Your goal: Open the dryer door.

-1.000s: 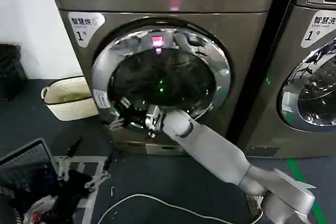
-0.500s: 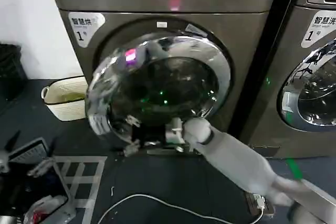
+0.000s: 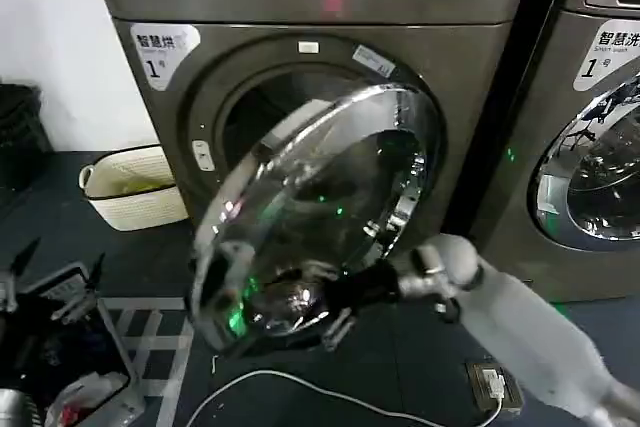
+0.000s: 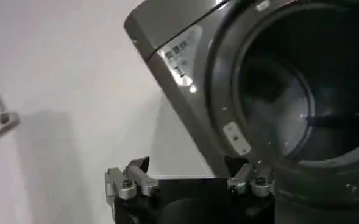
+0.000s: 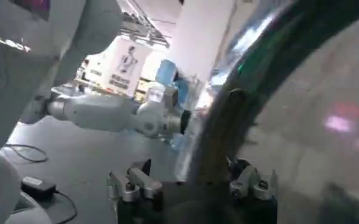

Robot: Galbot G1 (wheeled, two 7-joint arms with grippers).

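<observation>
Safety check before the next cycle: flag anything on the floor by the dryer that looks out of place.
A loose white cable snakes across the dark floor directly below the half-open dryer door, ending at an adapter near the right arm; it could snag. The right tool is at the door's lower rim.

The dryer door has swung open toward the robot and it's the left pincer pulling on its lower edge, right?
Not quite. The dryer door is swung open, but the right pincer is the one at its lower edge, as the head view shows. The left pincer is open, off to the side, facing the drum opening in the left wrist view.
</observation>
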